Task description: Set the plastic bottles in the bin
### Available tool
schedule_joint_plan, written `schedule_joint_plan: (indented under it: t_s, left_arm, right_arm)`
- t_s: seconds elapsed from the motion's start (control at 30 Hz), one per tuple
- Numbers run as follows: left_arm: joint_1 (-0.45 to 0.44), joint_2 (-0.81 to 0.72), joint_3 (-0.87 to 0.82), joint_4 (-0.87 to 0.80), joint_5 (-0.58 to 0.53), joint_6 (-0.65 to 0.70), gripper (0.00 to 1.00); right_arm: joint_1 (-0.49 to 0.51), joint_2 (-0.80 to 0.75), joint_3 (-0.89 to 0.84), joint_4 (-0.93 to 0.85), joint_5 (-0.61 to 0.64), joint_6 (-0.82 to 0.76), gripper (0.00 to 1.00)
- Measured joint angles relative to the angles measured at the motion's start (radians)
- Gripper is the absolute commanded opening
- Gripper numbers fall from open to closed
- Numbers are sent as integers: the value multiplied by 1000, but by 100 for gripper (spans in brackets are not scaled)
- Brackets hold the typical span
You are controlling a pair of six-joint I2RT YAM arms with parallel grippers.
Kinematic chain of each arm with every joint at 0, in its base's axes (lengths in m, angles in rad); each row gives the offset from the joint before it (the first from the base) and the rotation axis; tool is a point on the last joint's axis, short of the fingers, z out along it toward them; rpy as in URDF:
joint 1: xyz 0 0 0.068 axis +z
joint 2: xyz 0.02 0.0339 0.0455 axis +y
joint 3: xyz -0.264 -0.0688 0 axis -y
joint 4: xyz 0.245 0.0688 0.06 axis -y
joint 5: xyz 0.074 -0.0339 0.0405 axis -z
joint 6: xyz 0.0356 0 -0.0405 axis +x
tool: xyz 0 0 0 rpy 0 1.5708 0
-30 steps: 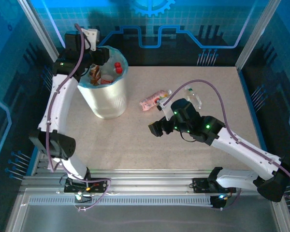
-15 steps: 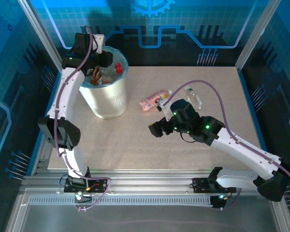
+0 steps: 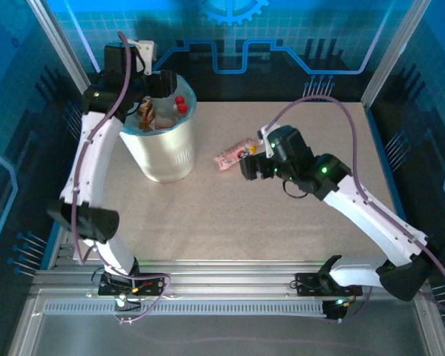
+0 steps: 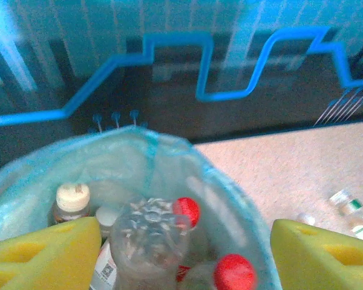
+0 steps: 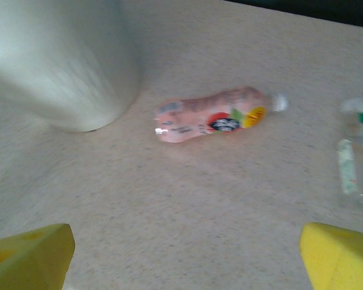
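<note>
Hovering over the bin (image 3: pixel 159 152), the left fingers (image 4: pixel 42 254) stand wide apart above the bottles (image 4: pixel 151 232) piled inside it, while the right fingers (image 5: pixel 30 254), even wider and empty, face a pink bottle (image 5: pixel 215 115) lying on the worktop (image 5: pixel 169 199) near the bin.

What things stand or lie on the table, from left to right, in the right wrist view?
white bin → pink bottle, lying on its side → clear bottle with a green label, at the right edge
</note>
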Motion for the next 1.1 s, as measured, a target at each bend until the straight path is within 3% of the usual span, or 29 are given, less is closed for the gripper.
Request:
schedule_joint_plan:
  t_s: [0.17, 0.3, 0.6, 0.77, 1.1]
  left_arm:
    - [-180, -192, -133, 74, -37, 27, 74]
    - [-369, -232, -256, 128, -38, 32, 75]
    - [-710, -177, -552, 225, 71, 43, 76]
    - [-788, -175, -612, 272, 109, 10, 76]
    - [-793, -175, -674, 306, 97, -57, 77]
  right_arm:
    - [-221, 109, 20, -50, -9, -25, 96]
    - [-352, 222, 43, -55, -18, -77, 99]
    - [-491, 550, 220, -52, -44, -203, 100]
    - [-519, 689, 264, -54, -76, -247, 100]
    - [-540, 806, 297, -71, -111, -265, 98]
